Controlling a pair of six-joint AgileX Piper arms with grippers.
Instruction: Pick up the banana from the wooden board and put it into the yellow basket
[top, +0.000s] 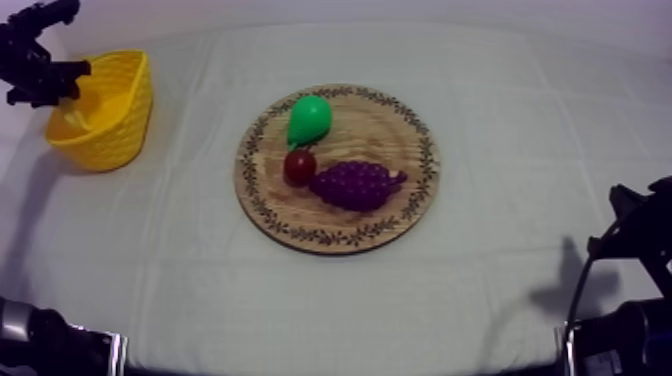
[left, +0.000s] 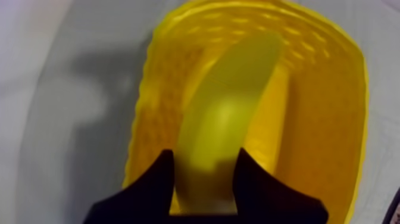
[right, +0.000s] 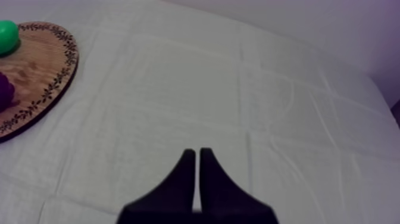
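Fingers of our left gripper (left: 205, 152) grip the banana (left: 229, 101) over the yellow basket (left: 333, 131). Fingers on our right gripper (right: 197, 152) lie together, empty.

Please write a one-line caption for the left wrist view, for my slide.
Left gripper, shut on the banana, holds it at the mouth of the yellow basket.

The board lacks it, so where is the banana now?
The left hand holds the banana inside the yellow basket, at the top view's far left.
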